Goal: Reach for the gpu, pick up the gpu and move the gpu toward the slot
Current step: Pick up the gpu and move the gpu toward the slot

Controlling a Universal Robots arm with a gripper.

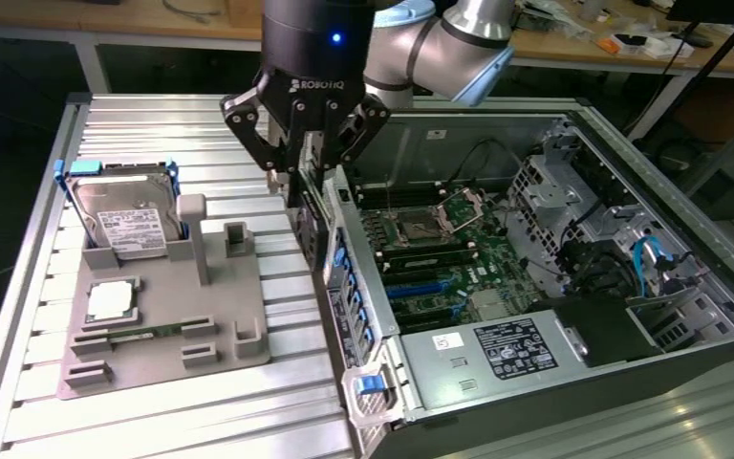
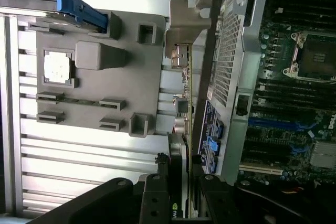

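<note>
The gripper (image 1: 301,172) is pinching the gpu (image 2: 188,87) edge-on, holding it clear of the grey tray (image 1: 246,330) just outside the open case (image 1: 673,287), so the pickup is looking done and travel to the slot (image 1: 419,287) is remaining.

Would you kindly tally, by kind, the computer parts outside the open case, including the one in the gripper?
hard drive: 1
processor chip: 1
memory stick: 1
gpu, held in the gripper: 1
Total: 4
</note>
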